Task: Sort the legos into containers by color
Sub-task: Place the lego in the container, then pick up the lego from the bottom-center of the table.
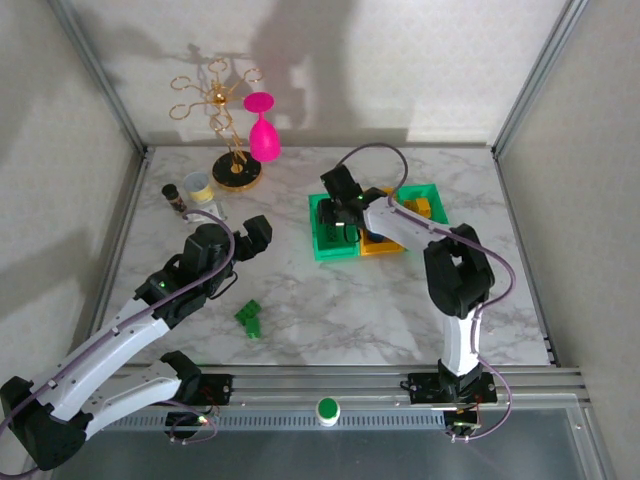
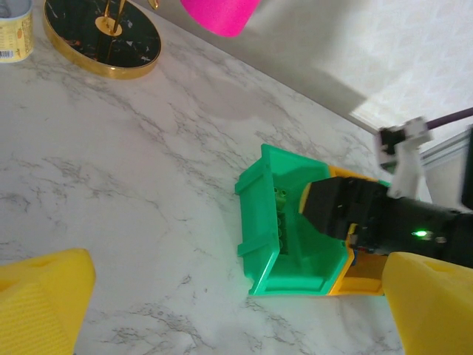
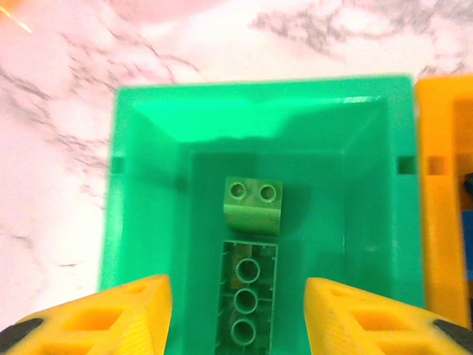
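Three containers (image 1: 384, 247) are set in a row at the far right of the table (image 1: 400, 310). Within the left container (image 3: 148, 185) two legos are found: one brick (image 3: 253, 205) lies toward the far wall, and a second brick (image 3: 246, 303) lies just near of it. The right gripper (image 3: 236, 318) is held above this container. Loose bricks (image 1: 249, 319) are clustered near the front, left of centre, well apart from the row. A stand (image 1: 237, 170) is placed far left, with a cup (image 1: 197, 186) and a jar (image 1: 173, 197) to its left.
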